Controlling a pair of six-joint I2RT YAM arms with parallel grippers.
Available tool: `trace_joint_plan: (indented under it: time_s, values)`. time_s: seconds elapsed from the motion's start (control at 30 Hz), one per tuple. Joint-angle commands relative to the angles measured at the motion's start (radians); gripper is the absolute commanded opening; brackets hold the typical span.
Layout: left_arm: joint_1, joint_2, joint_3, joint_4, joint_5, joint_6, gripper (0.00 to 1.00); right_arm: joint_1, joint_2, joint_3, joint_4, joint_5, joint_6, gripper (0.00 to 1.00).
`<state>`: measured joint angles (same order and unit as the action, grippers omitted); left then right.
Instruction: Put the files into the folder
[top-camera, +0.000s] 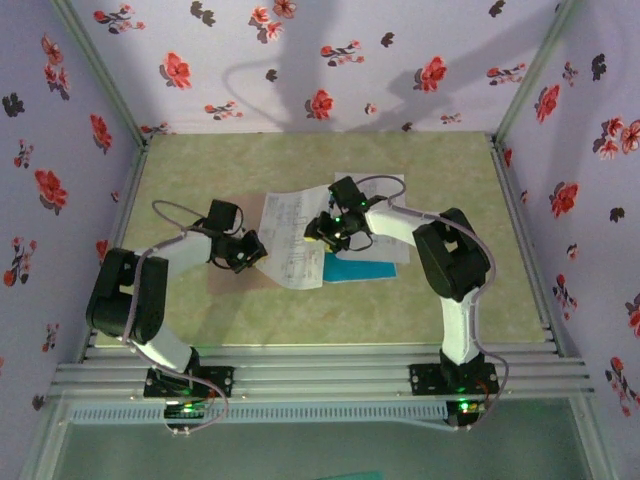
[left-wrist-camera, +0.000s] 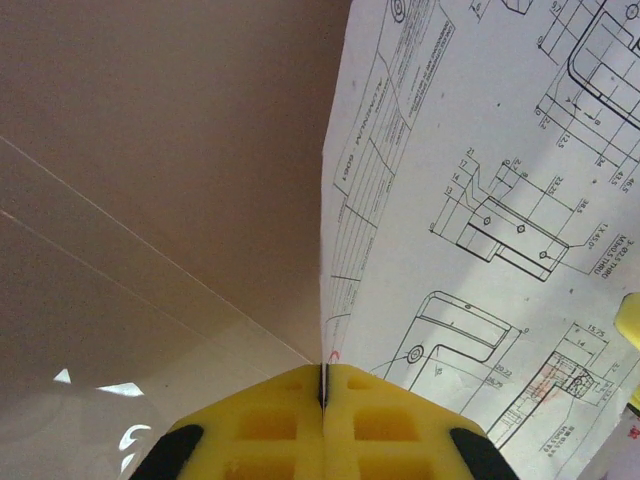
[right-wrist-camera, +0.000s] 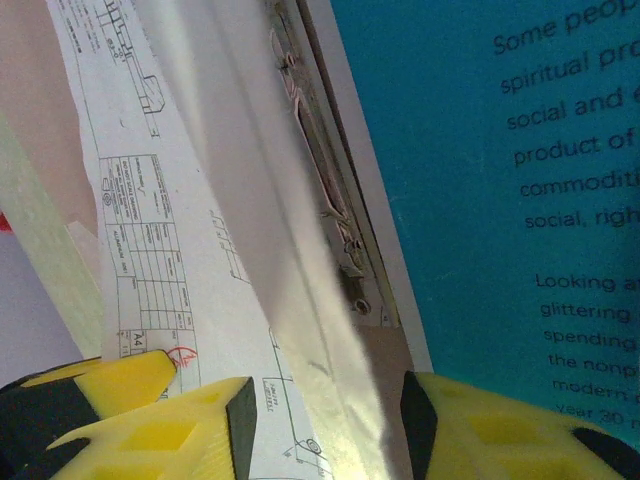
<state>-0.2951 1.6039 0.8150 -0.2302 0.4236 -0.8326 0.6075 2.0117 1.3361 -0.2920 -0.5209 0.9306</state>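
A white printed sheet (top-camera: 295, 235) of the files lies across the tan folder (top-camera: 252, 212) at mid-table. My left gripper (top-camera: 250, 250) is shut on that sheet's left edge; in the left wrist view the pads (left-wrist-camera: 323, 385) pinch the paper (left-wrist-camera: 480, 180) by a small red mark, with the folder (left-wrist-camera: 170, 150) beside it. My right gripper (top-camera: 322, 232) is open over the sheet's right part; its fingers (right-wrist-camera: 325, 410) stand either side of a raised ridge of the sheet (right-wrist-camera: 180, 230). The cyan sheet (right-wrist-camera: 500, 180) lies just to the right (top-camera: 360, 268).
A metal clip (right-wrist-camera: 325, 190) runs along the folder's inside next to the cyan sheet. Another white sheet (top-camera: 385, 195) lies behind the right gripper. The green mat (top-camera: 200, 170) is bounded by floral walls and by a rail frame (top-camera: 320, 375) at the front.
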Motion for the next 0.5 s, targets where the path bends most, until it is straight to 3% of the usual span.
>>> trace_joint_plan:
  time_s: [0.0,0.23,0.47]
  values:
    - [0.005,0.013,-0.016,0.011,0.018,0.022,0.0,0.016,-0.031,-0.008,-0.013,0.011,-0.03,0.43]
    - [0.006,0.015,-0.008,0.008,0.018,0.023,0.0,0.039,-0.035,-0.017,-0.041,0.057,-0.05,0.36]
    - [0.006,0.01,-0.006,-0.001,0.018,0.023,0.0,0.041,-0.062,-0.014,-0.106,0.15,-0.106,0.18]
